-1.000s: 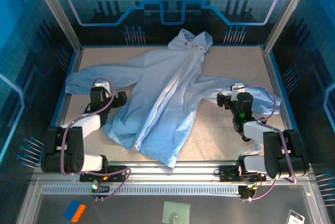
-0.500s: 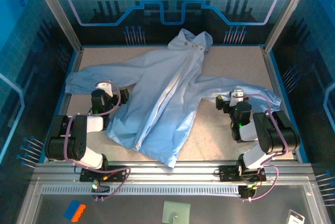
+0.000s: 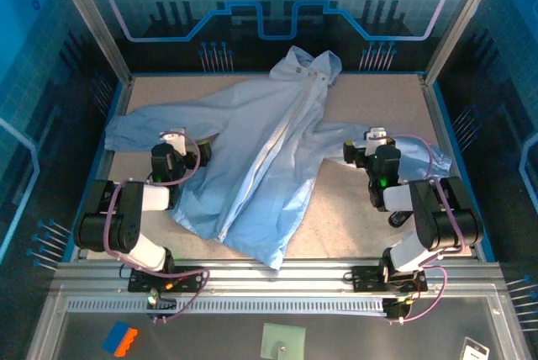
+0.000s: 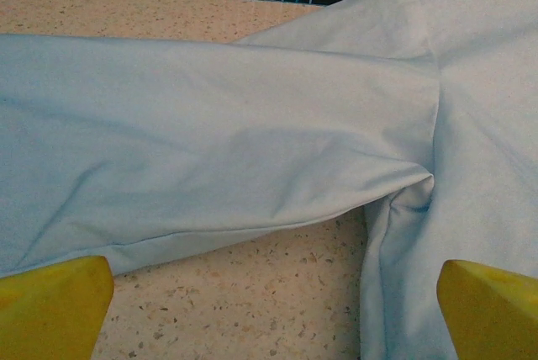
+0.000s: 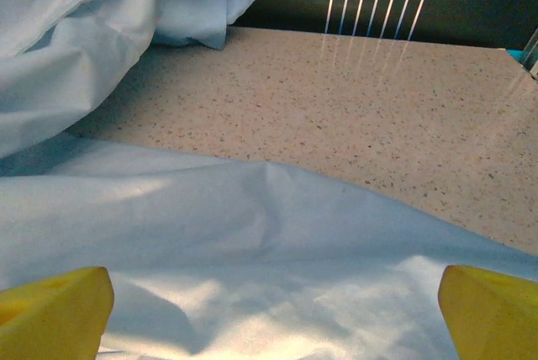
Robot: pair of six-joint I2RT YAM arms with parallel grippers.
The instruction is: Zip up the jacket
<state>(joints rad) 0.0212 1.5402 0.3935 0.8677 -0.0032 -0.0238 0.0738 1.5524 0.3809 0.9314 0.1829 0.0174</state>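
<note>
The pale blue jacket point(image 3: 261, 166) lies spread on the table, hood point(image 3: 309, 66) at the far side. Its front zipper point(image 3: 267, 158) runs diagonally down to the near hem. My left gripper point(image 3: 179, 151) stands open low over the table, just near of the left sleeve point(image 4: 210, 141) and beside the armpit fold point(image 4: 416, 196). Its yellow fingertips point(image 4: 50, 309) hold nothing, and bare table lies under the left gripper point(image 4: 269, 318). My right gripper point(image 3: 374, 150) is open above the right sleeve point(image 5: 252, 242). The right gripper point(image 5: 269, 318) has fabric below it, not pinched.
The speckled table point(image 3: 378, 99) is bordered by metal frame posts point(image 3: 92, 23) and a blue back wall. Bare table point(image 5: 378, 108) stretches beyond the right sleeve. A metal rail point(image 3: 269, 280) runs along the near edge by the arm bases.
Both arms have moved, elbows shifted away from their bases. The left gripper shifted slightly right and the right gripper slightly farther away. The jacket has not moved and both grippers stayed open.
</note>
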